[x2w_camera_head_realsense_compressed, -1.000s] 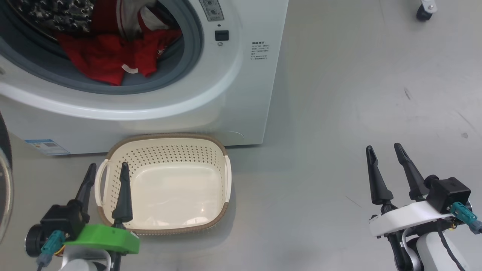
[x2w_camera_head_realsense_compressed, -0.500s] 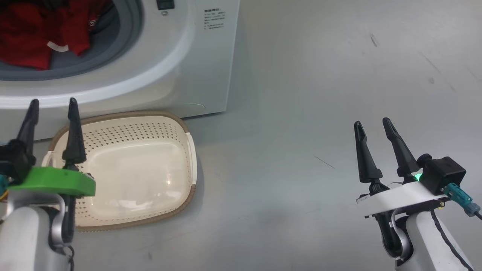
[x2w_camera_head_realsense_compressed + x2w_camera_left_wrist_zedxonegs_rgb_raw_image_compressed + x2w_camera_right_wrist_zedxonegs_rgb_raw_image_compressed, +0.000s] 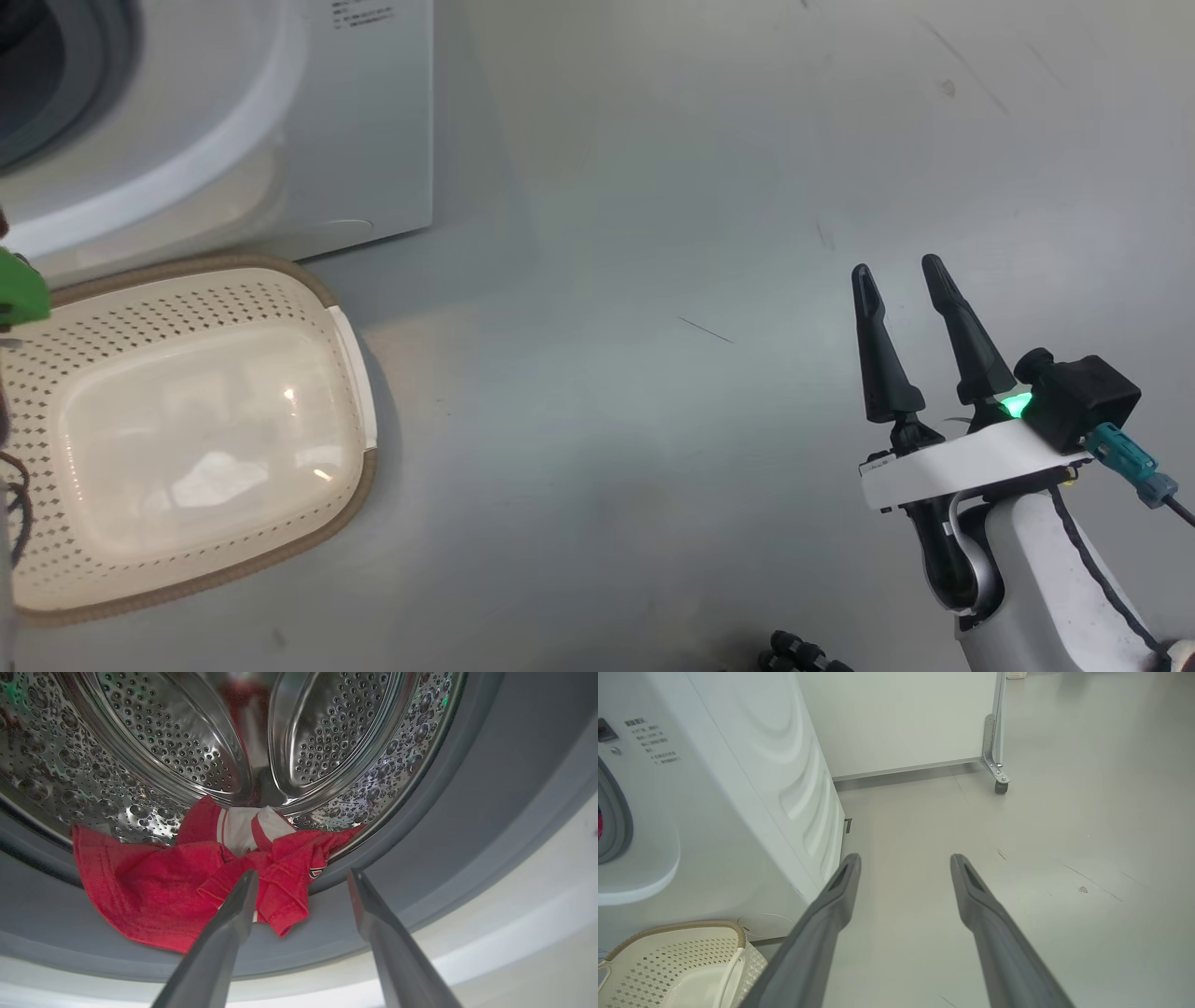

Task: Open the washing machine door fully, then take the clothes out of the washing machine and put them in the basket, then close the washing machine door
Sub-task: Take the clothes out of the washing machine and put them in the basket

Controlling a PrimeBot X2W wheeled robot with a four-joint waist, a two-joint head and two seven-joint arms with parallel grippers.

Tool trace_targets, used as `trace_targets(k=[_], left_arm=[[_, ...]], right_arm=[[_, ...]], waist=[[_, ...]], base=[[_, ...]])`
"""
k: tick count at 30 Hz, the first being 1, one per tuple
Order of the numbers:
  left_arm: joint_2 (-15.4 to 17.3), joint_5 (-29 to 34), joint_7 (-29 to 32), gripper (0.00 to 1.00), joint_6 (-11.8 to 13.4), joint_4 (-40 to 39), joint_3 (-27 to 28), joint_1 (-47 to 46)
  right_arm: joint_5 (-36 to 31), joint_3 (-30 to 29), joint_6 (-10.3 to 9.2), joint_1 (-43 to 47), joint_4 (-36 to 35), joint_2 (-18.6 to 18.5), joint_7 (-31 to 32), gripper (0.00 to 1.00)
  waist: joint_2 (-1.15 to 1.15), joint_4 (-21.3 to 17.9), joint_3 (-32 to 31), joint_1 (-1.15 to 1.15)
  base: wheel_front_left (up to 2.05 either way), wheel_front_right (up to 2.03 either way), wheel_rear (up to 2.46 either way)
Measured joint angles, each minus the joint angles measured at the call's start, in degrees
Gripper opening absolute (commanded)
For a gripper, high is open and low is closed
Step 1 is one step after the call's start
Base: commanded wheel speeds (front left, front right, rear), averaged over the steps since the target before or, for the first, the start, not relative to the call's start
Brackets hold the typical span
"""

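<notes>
In the left wrist view my left gripper [image 3: 302, 872] is open, its fingers pointing into the washing machine [image 3: 490, 826]. The clothes [image 3: 154, 891], red with white trim, spill from the steel drum [image 3: 187, 742] over the grey seal, just beyond the left fingertip. The washing machine door is out of view. The cream basket [image 3: 187, 266] stands empty on the floor before the washing machine [image 3: 355, 121]. My right gripper [image 3: 894, 266] hangs open over bare floor at the right, far from both. The right wrist view shows that gripper [image 3: 904, 856], the machine's side [image 3: 738, 788] and the basket [image 3: 668, 961].
Grey floor stretches to the right of the machine. A white partition panel [image 3: 896, 718] on a caster [image 3: 1001, 786] stands behind it. Small black parts [image 3: 794, 653] lie at the head view's bottom edge.
The head camera has swung right, so machine and basket slid left in its view. My left gripper has sunk a little and left that view's left edge. The right gripper stays open.
</notes>
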Motion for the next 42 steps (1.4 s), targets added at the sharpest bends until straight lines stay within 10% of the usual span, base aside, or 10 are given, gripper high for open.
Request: trace_targets(k=[18, 37, 39, 42], left_arm=[[8.6, 1.6, 10.4, 1.00, 1.5, 13.4, 1.7, -14.1], [8.5, 2.4, 13.5, 1.00, 1.7, 22.8, 0.0, -21.4], [8.5, 2.4, 13.5, 0.01, 1.7, 23.6, -0.1, -22.0], [8.5, 2.4, 13.6, 0.00, 1.6, 24.6, -0.4, -22.8]], right_arm=[[1.0, 3.1, 0.01, -2.7, 0.6, 1.4, 0.0, 1.00], [0.9, 3.6, 0.01, -3.5, 1.1, 1.4, 0.0, 1.00], [0.9, 3.6, 0.01, -3.5, 1.1, 1.4, 0.0, 1.00], [0.9, 3.6, 0.01, -3.5, 1.1, 1.4, 0.0, 1.00]], waist=[[0.00, -6.9, 5.4, 0.00], [0.00, -7.8, 6.0, 0.00], [0.00, -7.8, 6.0, 0.00], [0.00, -7.6, 6.0, 0.00]], base=[[0.00, 0.00, 0.00], [0.00, 0.00, 0.00], [0.00, 0.00, 0.00], [0.00, 0.00, 0.00]])
